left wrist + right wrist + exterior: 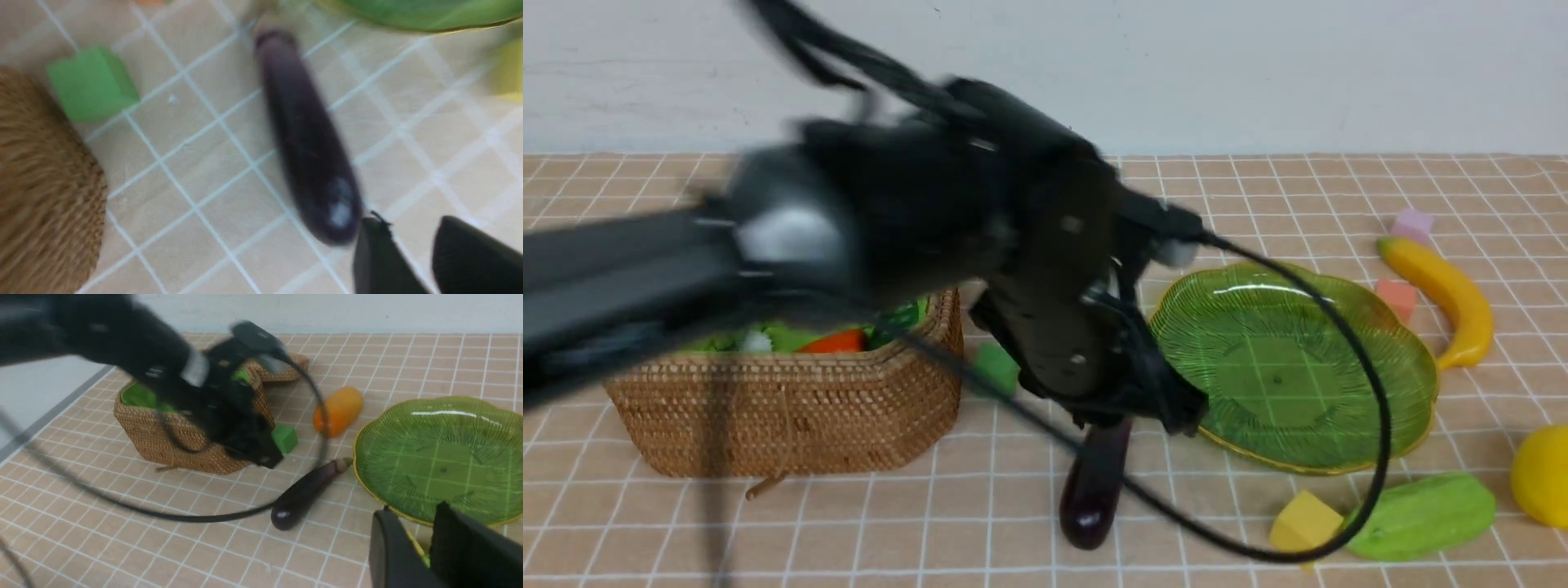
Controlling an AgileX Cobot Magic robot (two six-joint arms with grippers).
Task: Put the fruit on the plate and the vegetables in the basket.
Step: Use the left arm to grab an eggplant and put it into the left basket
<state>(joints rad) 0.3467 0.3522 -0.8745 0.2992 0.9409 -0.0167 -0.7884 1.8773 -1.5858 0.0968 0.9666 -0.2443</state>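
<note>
Two jaw pairs parted, gripping nothing: left jaws well above eggplant [1094, 490] on table [849, 523], lower centre; right jaws high above table.

Looks like a robot lab bench; tile-patterned tabletop [980, 506], bare white wall [1258, 73], black robot arm [890, 212].

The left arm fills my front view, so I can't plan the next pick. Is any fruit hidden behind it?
Observer: Yes, a mango lies between the basket and the plate.
Operator: Is the left hand gripping the eggplant?
Observer: No. The left hand is open, with nothing between its fingers; the eggplant lies clear of them.
Operator: And the basket's lid?
Observer: The lid lies open on the basket's far side.
</note>
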